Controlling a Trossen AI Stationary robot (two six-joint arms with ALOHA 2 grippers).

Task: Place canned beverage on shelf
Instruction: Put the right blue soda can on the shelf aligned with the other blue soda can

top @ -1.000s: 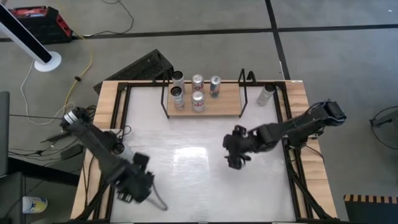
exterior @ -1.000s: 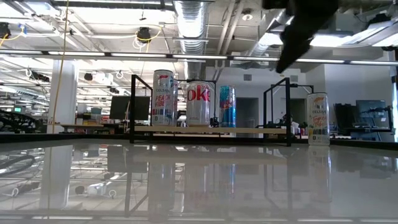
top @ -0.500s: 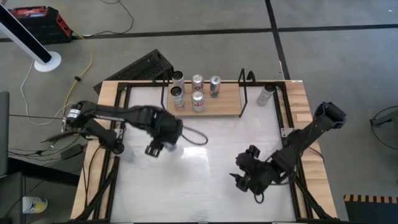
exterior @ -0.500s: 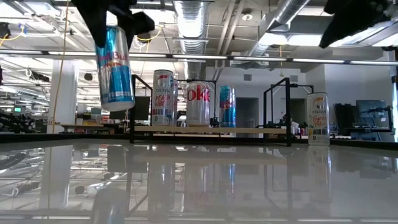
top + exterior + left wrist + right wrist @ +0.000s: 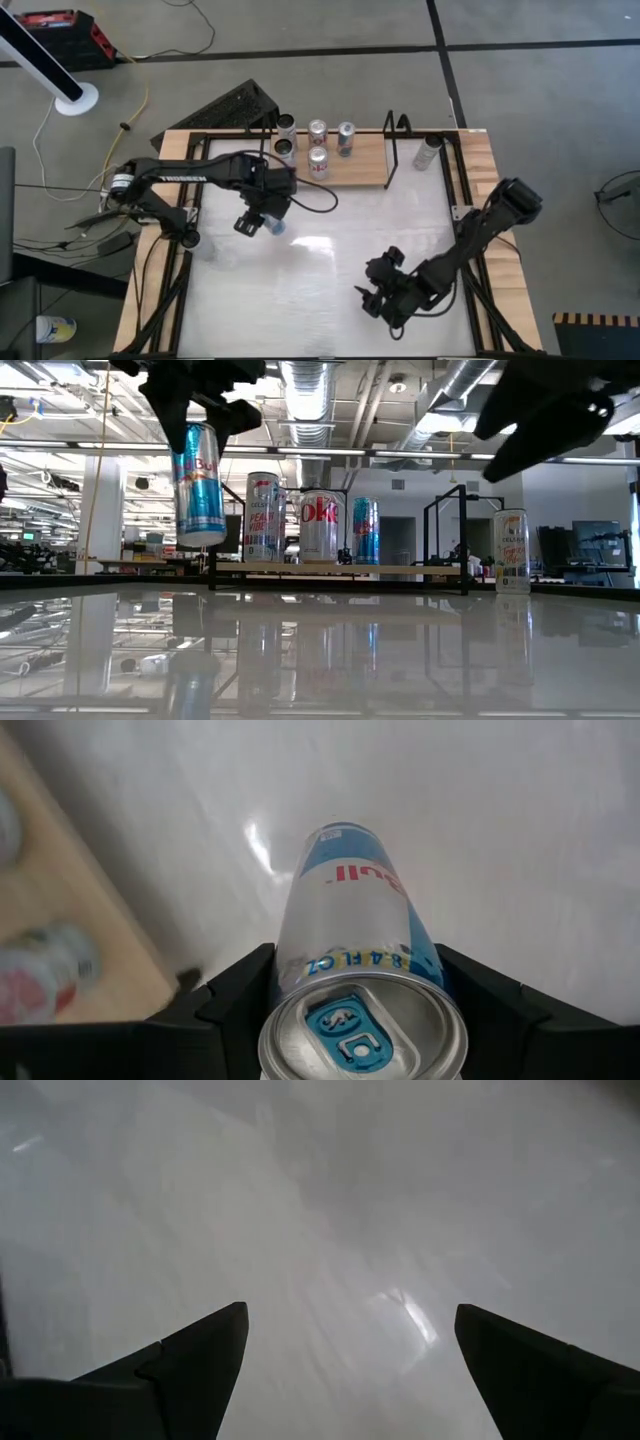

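Observation:
My left gripper (image 5: 263, 217) hangs over the table's left half, just in front of the shelf, shut on a blue-and-silver canned beverage (image 5: 200, 485) held high above the tabletop. The shelf (image 5: 362, 165), a light-wood board in a black wire frame, stands at the far edge with several cans (image 5: 318, 162) upright on its left and middle. My right gripper (image 5: 376, 298) is open above the bare tabletop near the front edge, right of the middle, with nothing between its fingers (image 5: 200, 1350). My left gripper pinches the can's side wall just under the top rim (image 5: 292, 960), one finger (image 5: 235, 990) on each side. The fingers come from above, pointing down. The can hangs below them, lifted clear of the table and a little tilted.
One more can (image 5: 428, 151) stands outside the shelf's frame at the far right. The shelf's right end is bare board. Wood strips (image 5: 172, 160) and black rails run along the table's sides. The white tabletop (image 5: 330, 240) between the two arms is bare.
My left gripper has swung from the near left corner toward the far edge, up to the shelf's front, carrying the can clear of the table; in the last half it only crept on. My right gripper, still open, has gone from mid-table toward the near edge and down.

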